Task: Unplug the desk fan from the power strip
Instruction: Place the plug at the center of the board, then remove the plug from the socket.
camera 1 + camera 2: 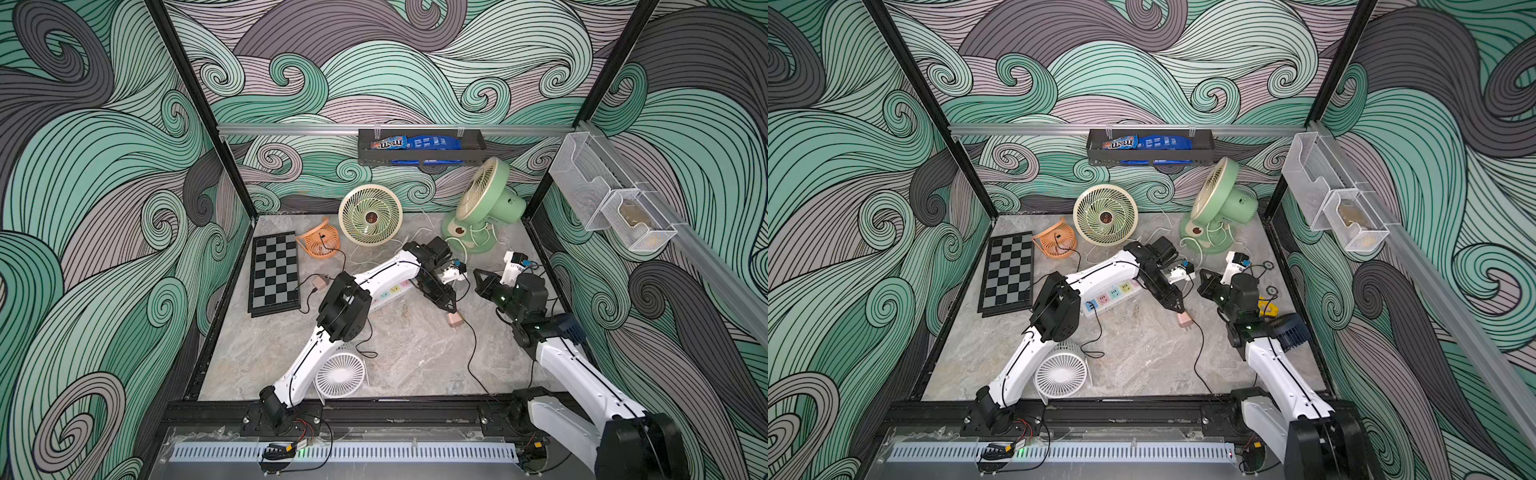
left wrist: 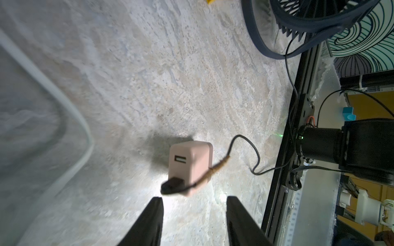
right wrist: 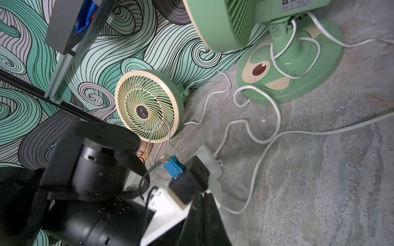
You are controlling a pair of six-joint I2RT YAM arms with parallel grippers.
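- The marbled surface (image 1: pixel 415 365) carries everything. Its middle is bare, which gives room to lay a plug down.
- A tall green fan (image 1: pixel 486 199) and a cream round fan (image 1: pixel 370 216) stand at the back. Their white cords loop over the surface near the strip's far end, and I judge them the likeliest snag for an arm working there.
- A chessboard (image 1: pixel 274 274), a white fan (image 1: pixel 340 374) and an orange fan (image 1: pixel 318 243) sit toward the edges, out of the way.
- A dark blue fan (image 2: pixel 302 21) sits at the right side, by the right arm.
- The power strip (image 1: pixel 1113 296) lies slantwise mid-surface, partly under the left forearm. The pastel sockets that show in a top view carry no plug, except the blue one, which has a black cable plugged in.
- The left pincer (image 2: pixel 194 201) hangs just over the adapter with its jaws apart and nothing between them. That reads as a release.
- The right pincer (image 3: pixel 203 197) has its jaws together on nothing I can make out. It sits near the strip's cord end, probably to steady the strip; whether it touches the strip I cannot tell.
- The pink adapter (image 2: pixel 189 164) lies on the surface near the strip but apart from it, with its prongs bare in both top views.
- A black cable (image 2: pixel 251 153) runs from the adapter toward the dark blue fan, so I take it for that fan's lead. The unplugging looks done.
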